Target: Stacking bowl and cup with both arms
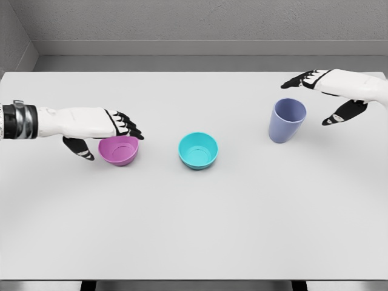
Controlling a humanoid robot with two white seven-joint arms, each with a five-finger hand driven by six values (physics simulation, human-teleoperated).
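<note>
- Currently the left hand (103, 130) sits at the left of the table, its fingers (128, 125) reaching over the far rim of the pink bowl (119, 150) and the thumb (79, 147) hanging at the bowl's left side; the grip looks open around the bowl rather than closed on it.
- At the far right, the right hand (332, 91) is spread, fingers above and thumb below, just beside the purple cup (286, 120) and not touching it.
- Handling, as a judgement: all three pieces look like light, rigid plastic with smooth, possibly slippery walls; the bowl is best pinched across its rim, the cup wrapped around its mid-wall.
- The pink bowl is shallow and round, standing upright.
- A teal bowl (198, 150) of much the same shape stands at the middle, well apart from both hands.
- The purple cup is taller, tapered toward its base, upright and open-topped.
- The white table (194, 230) carries all three.
</note>
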